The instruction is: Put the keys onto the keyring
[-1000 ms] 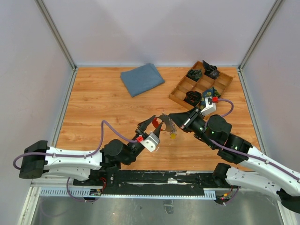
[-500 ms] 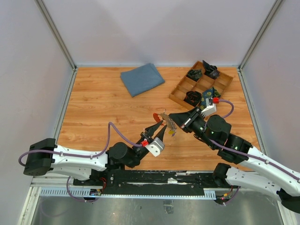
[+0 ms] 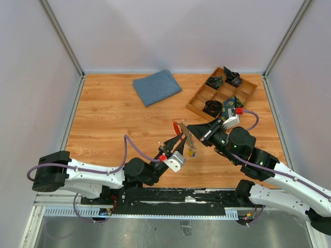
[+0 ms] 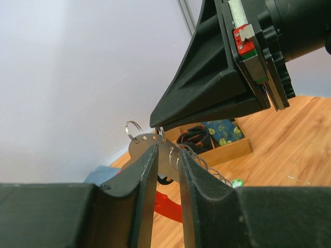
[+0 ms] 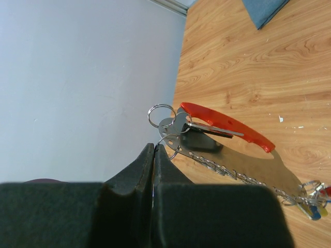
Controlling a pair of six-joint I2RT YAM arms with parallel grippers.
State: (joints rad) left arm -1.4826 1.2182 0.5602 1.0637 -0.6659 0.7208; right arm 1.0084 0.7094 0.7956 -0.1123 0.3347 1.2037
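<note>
Bunch aloft over the middle of the tabletop, toward its near edge: the right gripper, pinched shut, holds a flat metal plate up by a small wire ring. The red keyring lies against the plate's upper end, and the keys dangle at the lower end of a chain. The left gripper points at the plate's face, fingers narrowly apart. They do not clamp it.
</note>
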